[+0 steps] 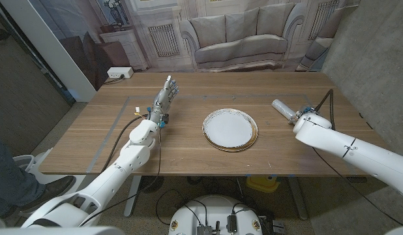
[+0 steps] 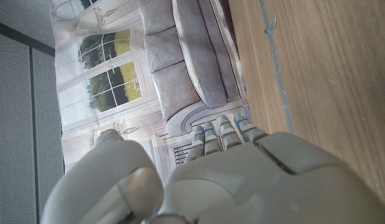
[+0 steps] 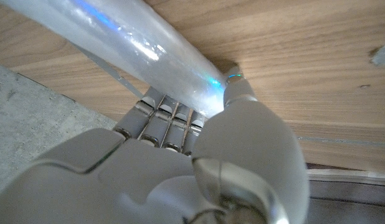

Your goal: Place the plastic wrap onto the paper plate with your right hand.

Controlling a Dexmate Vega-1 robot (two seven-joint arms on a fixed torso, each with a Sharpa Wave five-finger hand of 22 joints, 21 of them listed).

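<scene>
The paper plate (image 1: 229, 128), white with a gold-brown rim, lies at the table's middle with nothing on it. The plastic wrap (image 1: 282, 108) is a pale, clear roll to the right of the plate. My right hand (image 1: 306, 120) grips it at one end, and the free end points toward the table's far left. In the right wrist view the fingers (image 3: 161, 118) and thumb curl around the plastic wrap (image 3: 136, 43) close over the wood. Whether it touches the table I cannot tell. My left hand (image 1: 165, 96) stands left of the plate with fingers stretched out, holding nothing.
A white power strip (image 1: 119, 73) sits at the table's far left corner. Grey tape lines (image 1: 117, 124) mark the wood on the left side. A person's leg and shoe (image 1: 19, 179) show beside the table's left edge. A printed sofa backdrop hangs behind.
</scene>
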